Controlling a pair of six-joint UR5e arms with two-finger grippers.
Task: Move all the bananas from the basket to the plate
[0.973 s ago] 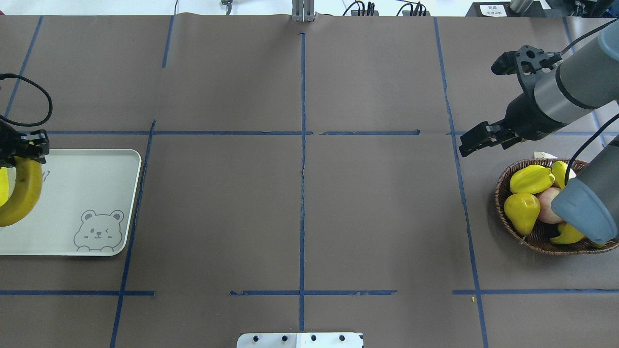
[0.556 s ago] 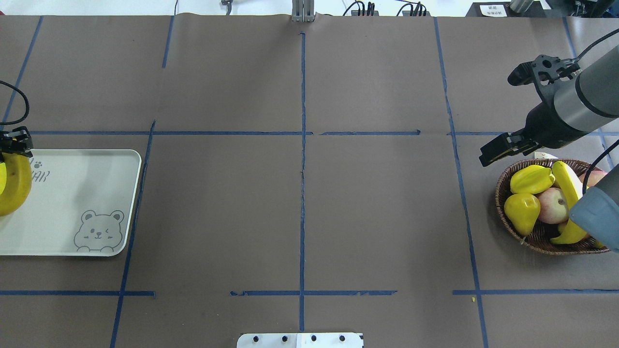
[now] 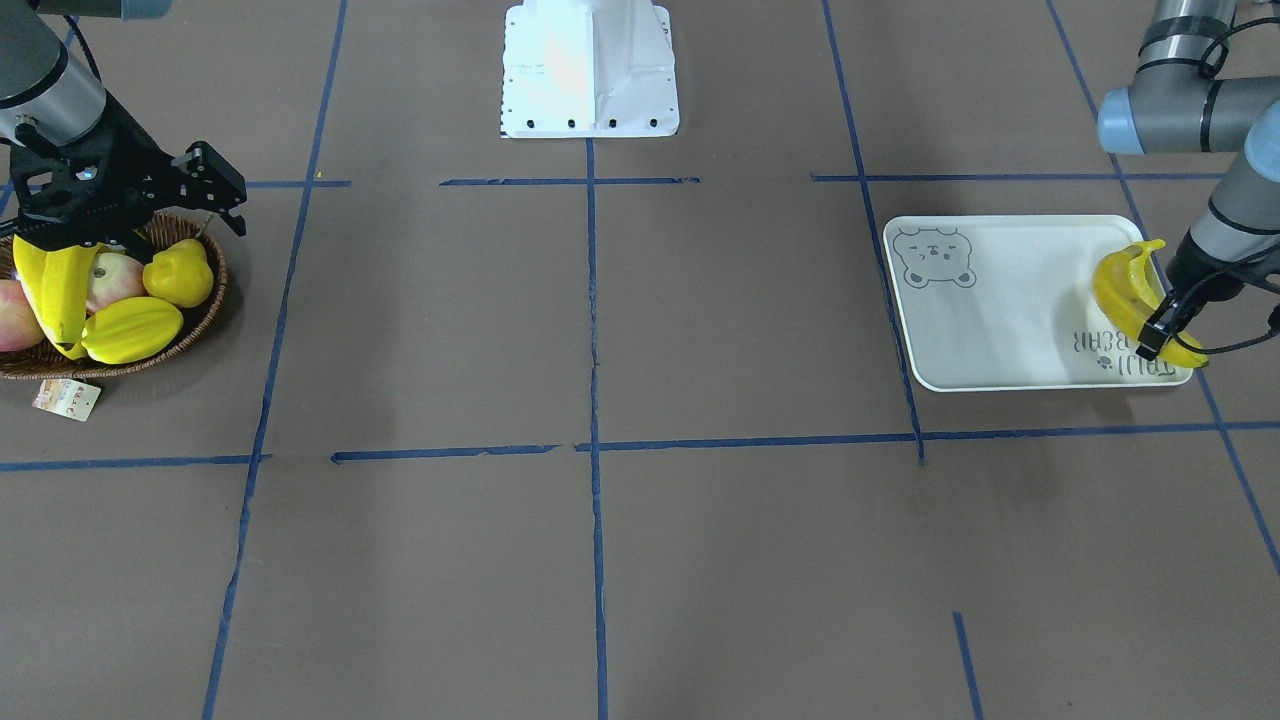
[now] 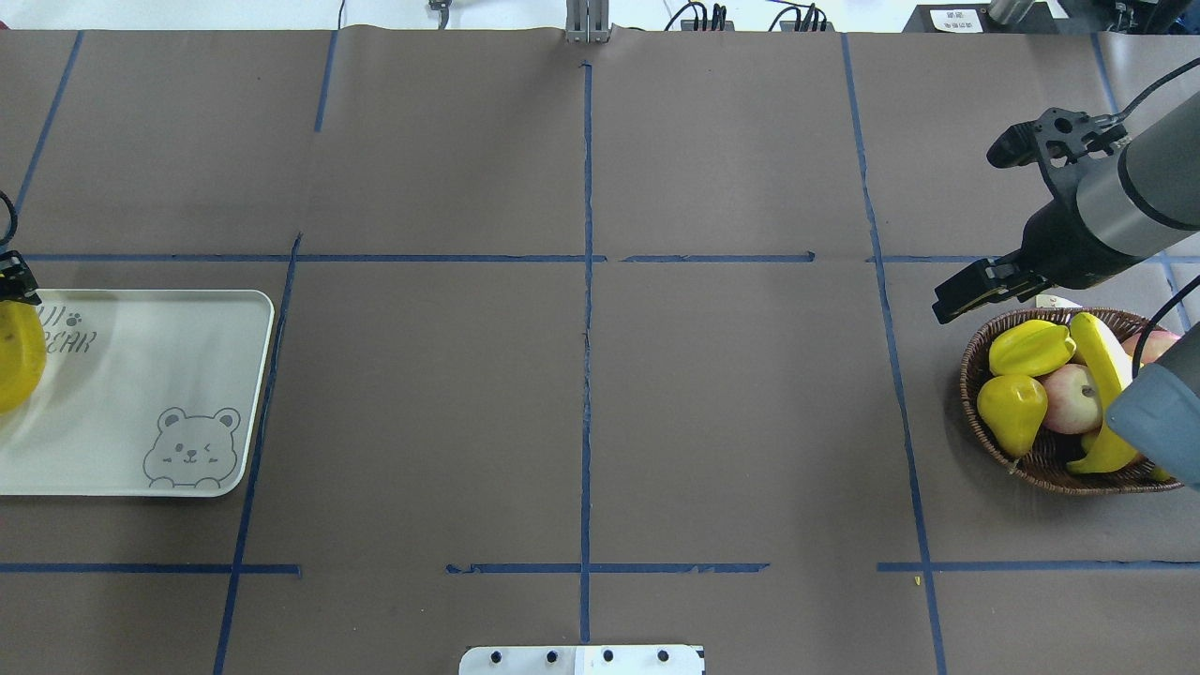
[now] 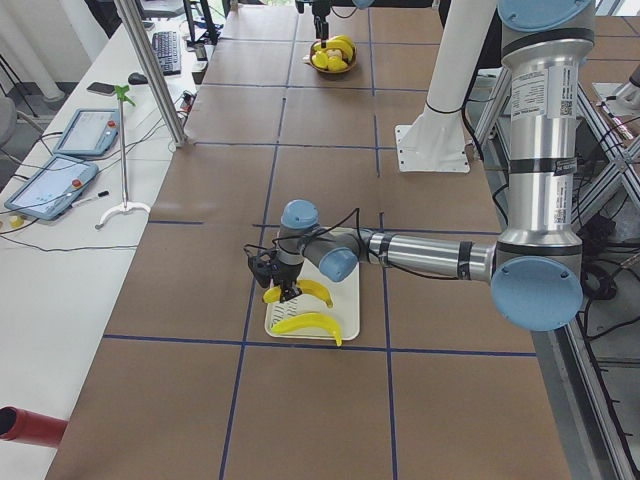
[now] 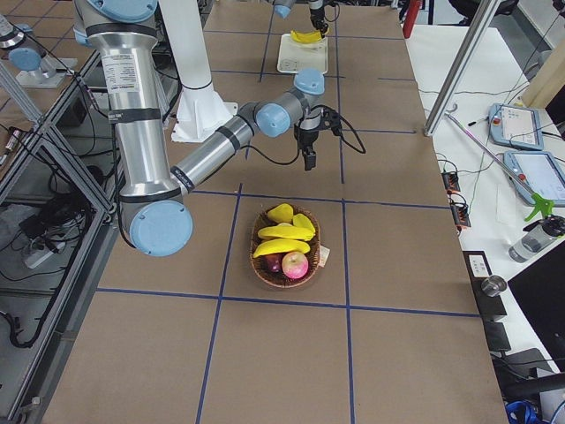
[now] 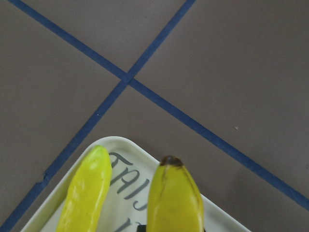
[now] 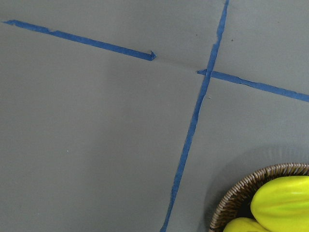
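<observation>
My left gripper [image 3: 1163,338] is shut on a banana [image 3: 1122,286] over the plate's [image 3: 1010,310] lettered end. In the overhead view the gripper [image 4: 9,277] and held banana [image 4: 17,352] sit at the left edge, over the plate [image 4: 141,375]. The left wrist view shows the held banana [image 7: 174,198] beside another banana [image 7: 84,193] lying on the plate [image 7: 126,143]. The basket [image 4: 994,441] at far right holds two bananas [image 4: 1097,352] [image 4: 1106,455]. My right gripper [image 4: 970,286] hovers open and empty just beyond the basket's far-left rim.
In the basket with the bananas lie a starfruit [image 4: 1029,347], a yellow pear [image 4: 1012,408] and an apple [image 4: 1069,398]. A paper tag [image 3: 67,398] hangs off the basket. The robot's white base [image 3: 590,70] stands mid-table at the robot's side. Blue tape lines cross the brown table.
My left gripper has carried the banana further left, almost out of the overhead view. My right gripper swung right toward the basket, then nearly stopped.
</observation>
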